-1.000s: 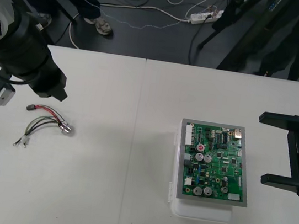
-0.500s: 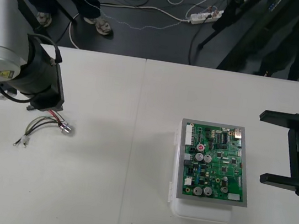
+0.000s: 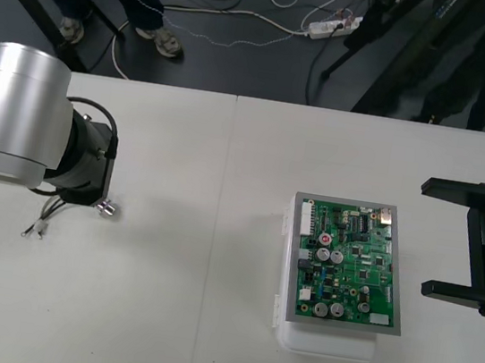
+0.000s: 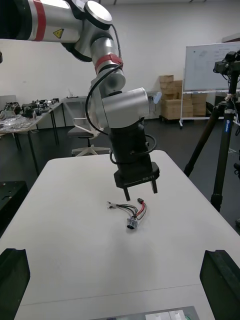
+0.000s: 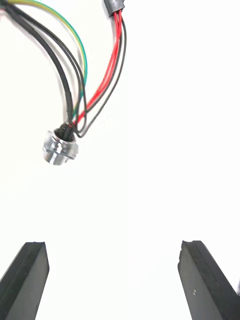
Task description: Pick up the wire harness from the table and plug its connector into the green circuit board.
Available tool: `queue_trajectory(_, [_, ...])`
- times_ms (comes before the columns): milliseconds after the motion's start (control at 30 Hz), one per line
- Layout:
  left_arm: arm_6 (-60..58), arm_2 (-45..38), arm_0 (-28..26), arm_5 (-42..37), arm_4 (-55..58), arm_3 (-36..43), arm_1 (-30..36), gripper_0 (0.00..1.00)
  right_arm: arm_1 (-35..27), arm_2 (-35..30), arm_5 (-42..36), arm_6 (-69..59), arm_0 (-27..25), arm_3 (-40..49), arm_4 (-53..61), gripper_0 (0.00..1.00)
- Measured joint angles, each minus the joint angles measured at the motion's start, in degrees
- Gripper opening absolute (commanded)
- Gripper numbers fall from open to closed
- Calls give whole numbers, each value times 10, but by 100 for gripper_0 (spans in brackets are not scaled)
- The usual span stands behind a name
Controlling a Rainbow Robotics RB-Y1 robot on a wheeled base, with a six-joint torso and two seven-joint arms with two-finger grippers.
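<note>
Red-and-black harness (image 5: 65, 135) lies loose on the desk (image 3: 223, 188) at nine o'clock from the green circuit board (image 3: 348, 264), our left pincer (image 4: 139, 191) spread just above it, right pincer (image 3: 440, 240) spread idle at three: we judge pick-up in hand, next descend and close near the plug (image 5: 114, 7).

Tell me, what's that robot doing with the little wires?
The left claw hangs open just over the harness, which lies on the table. It isn't gripping it yet. The plug isn't in the board, which sits over on the robot's right. The right claw waits open beside the board.
</note>
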State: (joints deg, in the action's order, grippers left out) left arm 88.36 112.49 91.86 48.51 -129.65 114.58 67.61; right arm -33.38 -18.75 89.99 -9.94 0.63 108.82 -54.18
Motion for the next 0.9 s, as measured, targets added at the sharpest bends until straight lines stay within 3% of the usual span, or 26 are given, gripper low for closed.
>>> queue_trajectory(333, [1,53,2,0,-22,-21,-48,76,0,0,0,1,0,-1,0,100])
queue_trajectory(900, [2,58,-39,-1,-74,-153,-115,76,0,0,0,1,1,-1,0,100])
